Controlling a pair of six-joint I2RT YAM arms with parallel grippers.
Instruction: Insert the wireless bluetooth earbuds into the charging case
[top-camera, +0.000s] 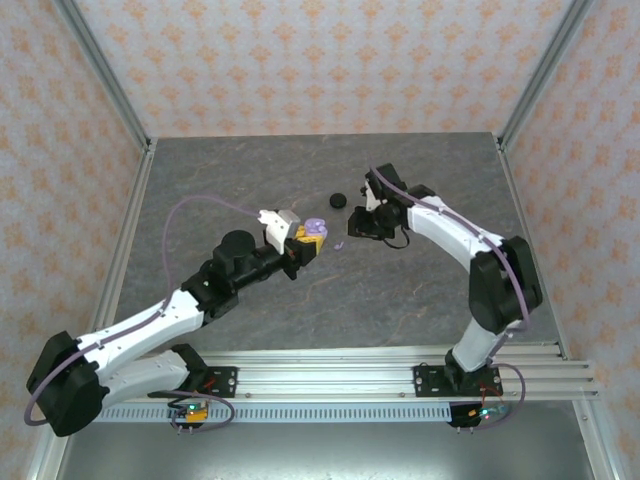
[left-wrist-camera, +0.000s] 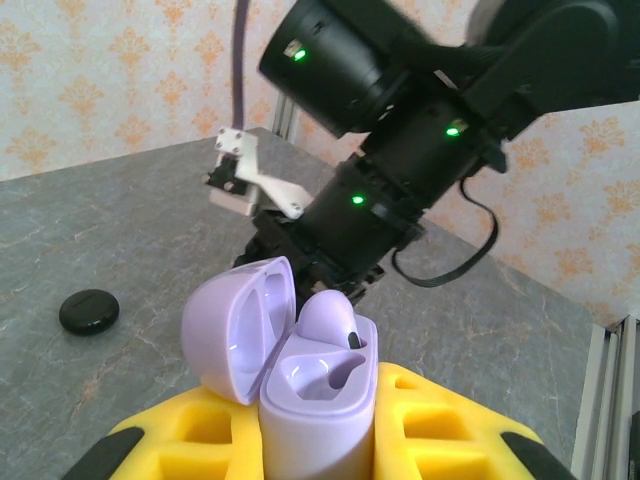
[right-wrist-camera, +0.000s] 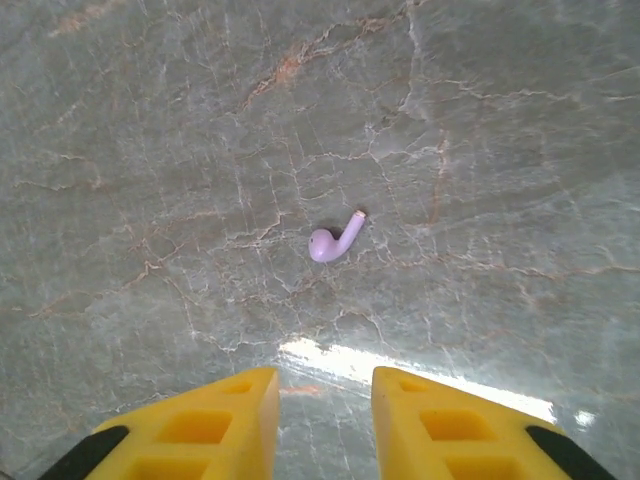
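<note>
My left gripper (top-camera: 303, 243) (left-wrist-camera: 320, 435) is shut on the pale lavender charging case (top-camera: 316, 229) (left-wrist-camera: 318, 400), which stands upright between its yellow fingers (left-wrist-camera: 450, 425) with the lid (left-wrist-camera: 235, 325) swung open to the left. One lavender earbud (left-wrist-camera: 330, 320) sits in the far slot; the near slot (left-wrist-camera: 325, 375) is empty. A second lavender earbud (top-camera: 339, 245) (right-wrist-camera: 335, 240) lies loose on the table. My right gripper (top-camera: 357, 228) (right-wrist-camera: 322, 400) hovers above and just short of it, open, with nothing between its fingers (right-wrist-camera: 205, 420).
A closed round black case (top-camera: 338, 200) (left-wrist-camera: 88, 311) lies on the grey marble table (top-camera: 420, 290) behind the grippers. The right arm's wrist (left-wrist-camera: 370, 200) hangs close beyond the held case. Metal frame posts and patterned walls (top-camera: 300, 60) enclose the table.
</note>
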